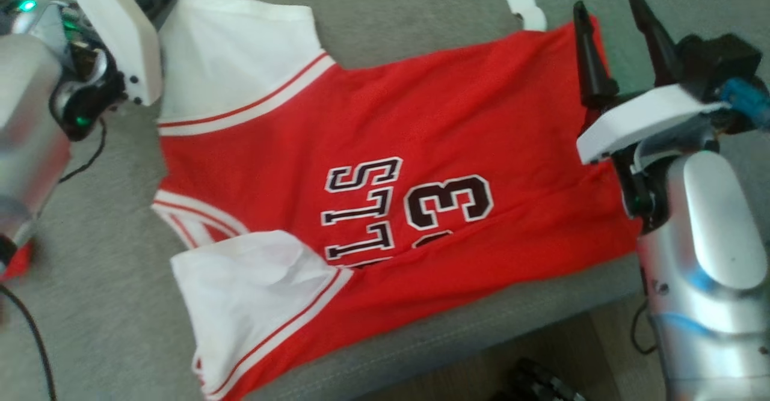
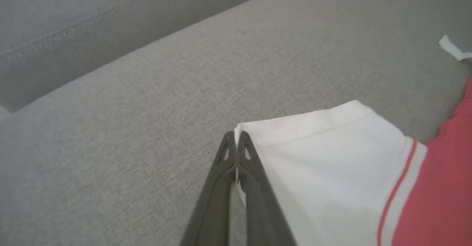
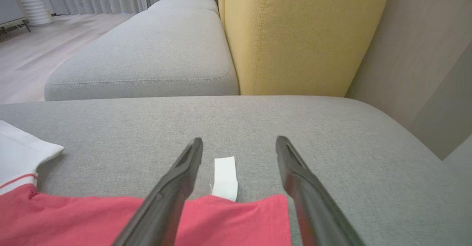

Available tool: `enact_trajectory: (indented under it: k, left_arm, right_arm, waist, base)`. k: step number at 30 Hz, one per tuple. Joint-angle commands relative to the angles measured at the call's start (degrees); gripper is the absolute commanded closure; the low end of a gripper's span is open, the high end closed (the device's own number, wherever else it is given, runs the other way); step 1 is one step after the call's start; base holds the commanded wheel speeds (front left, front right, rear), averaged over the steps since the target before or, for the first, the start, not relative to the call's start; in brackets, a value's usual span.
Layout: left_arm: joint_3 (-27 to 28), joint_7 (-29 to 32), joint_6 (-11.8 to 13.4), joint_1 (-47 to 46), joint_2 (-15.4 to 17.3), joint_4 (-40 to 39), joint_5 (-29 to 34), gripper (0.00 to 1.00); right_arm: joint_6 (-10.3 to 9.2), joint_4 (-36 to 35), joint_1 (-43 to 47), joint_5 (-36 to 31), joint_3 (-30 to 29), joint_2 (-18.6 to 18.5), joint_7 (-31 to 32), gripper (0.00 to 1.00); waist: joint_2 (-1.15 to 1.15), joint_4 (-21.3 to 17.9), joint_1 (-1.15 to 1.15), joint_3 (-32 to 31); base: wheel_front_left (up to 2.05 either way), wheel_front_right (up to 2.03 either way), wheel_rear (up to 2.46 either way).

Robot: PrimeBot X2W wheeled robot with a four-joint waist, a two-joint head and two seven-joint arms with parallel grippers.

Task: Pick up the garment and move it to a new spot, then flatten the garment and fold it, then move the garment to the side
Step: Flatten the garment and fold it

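Jersey (image 1: 385,166) lies flat on sofa (image 1: 421,22), long axis left to right across frame. Left gripper (image 2: 236,134), upper left: jaws closed on corner of white sleeve (image 2: 324,157). Right gripper (image 3: 239,139), upper right: jaws open, straddling the hem (image 3: 236,220) corner, seemingly just above it, not yet gripping. Both sit on the far edge.

- Head camera is looking steeply down on the red-and-white mesh jersey (image 1: 385,124) lying on the grey woven sofa seat (image 1: 421,22).
- Left wrist camera is peering closely along the left gripper (image 2: 236,134) at the jersey's white sleeve corner.
- Right wrist camera is skimming low across the seat, sharing the red hem and white rectangular tag (image 3: 225,177) with the head view.
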Motion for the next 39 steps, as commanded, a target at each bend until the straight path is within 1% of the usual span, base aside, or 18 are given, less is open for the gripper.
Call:
enact_trajectory:
  k: [1,4,6,11,13,14,16,19,24,28,34,39]
  left_arm:
    - [2.27,-2.5,0.08,-2.43,1.16,-1.52,0.17,1.0]
    - [2.82,-7.52,0.08,-2.06,-0.18,-2.0,-0.06,1.0]
    - [2.9,-9.71,0.08,-1.0,-1.22,-2.72,-0.81,1.0]
    - [2.18,-12.06,0.08,0.62,-2.46,-4.09,-1.49,1.0]
    - [1.9,-12.58,0.08,1.03,-2.69,-4.23,-1.55,1.0]
    - [1.9,-12.58,0.08,1.03,-2.69,-4.23,-1.55,1.0]
    - [1.85,-13.08,0.08,1.22,-2.81,-3.92,-1.57,1.0]
    - [1.69,-13.57,0.08,1.37,-3.11,-3.68,-1.7,1.0]
    - [0.89,-13.78,0.08,1.2,-3.7,-3.99,-1.91,1.0]
    - [0.44,-13.98,0.08,0.49,-3.97,-3.88,-2.01,1.0]
    - [-0.44,-14.0,0.08,-0.64,-4.33,-4.3,-2.37,1.0]
    - [-1.19,-14.14,0.08,-1.1,-4.24,-4.4,-2.75,1.0]
  right_arm:
    - [-0.05,-1.91,-1.51,-0.47,0.16,-0.79,1.2,0.0]
    - [-0.05,-1.54,-2.22,-0.89,0.66,-3.99,2.96,0.0]
    - [-0.05,-0.12,-2.32,0.24,0.96,-6.33,4.37,0.0]
    - [-0.05,5.23,-3.52,3.44,1.23,-12.81,8.44,0.0]
    - [-0.05,7.83,-4.22,5.45,0.86,-14.37,10.09,0.0]
    - [-0.05,7.83,-4.22,5.45,0.86,-14.37,10.09,0.0]
    - [-0.05,10.28,-4.96,6.29,1.14,-16.07,11.71,0.0]
    - [-0.05,12.91,-5.97,4.88,4.28,-19.37,12.84,0.0]
    - [-0.05,16.98,-8.21,8.43,6.05,-19.8,14.5,0.0]
    - [-0.05,19.29,-10.47,10.29,7.63,-20.08,14.57,0.0]
    - [-0.05,23.78,-13.47,10.57,9.64,-20.73,14.42,0.0]
    - [-0.05,28.0,-15.29,9.75,10.59,-20.23,15.17,0.0]
  waist:
    - [0.0,3.35,0.0,-1.87]
    - [0.0,6.73,0.0,-3.06]
    - [0.0,8.83,0.0,-4.14]
    - [0.0,12.79,0.0,-5.6]
    - [0.0,13.87,0.0,-5.97]
    - [0.0,13.87,0.0,-5.97]
    - [0.0,14.66,0.0,-6.08]
    - [0.0,15.44,0.0,-5.89]
    - [0.0,16.18,0.0,-4.94]
    - [0.0,16.4,0.0,-3.85]
    - [0.0,16.93,0.0,-2.36]
    - [0.0,17.34,0.0,-1.72]
  base:
    - [0.0,0.0,0.0]
    - [0.0,0.0,0.0]
    - [0.0,0.0,0.0]
    - [0.0,0.0,0.0]
    - [0.0,0.0,0.0]
    - [0.0,0.0,0.0]
    - [0.0,0.0,0.0]
    - [0.0,0.0,0.0]
    - [0.0,0.0,0.0]
    - [0.0,0.0,0.0]
    - [0.0,0.0,0.0]
    - [0.0,0.0,0.0]
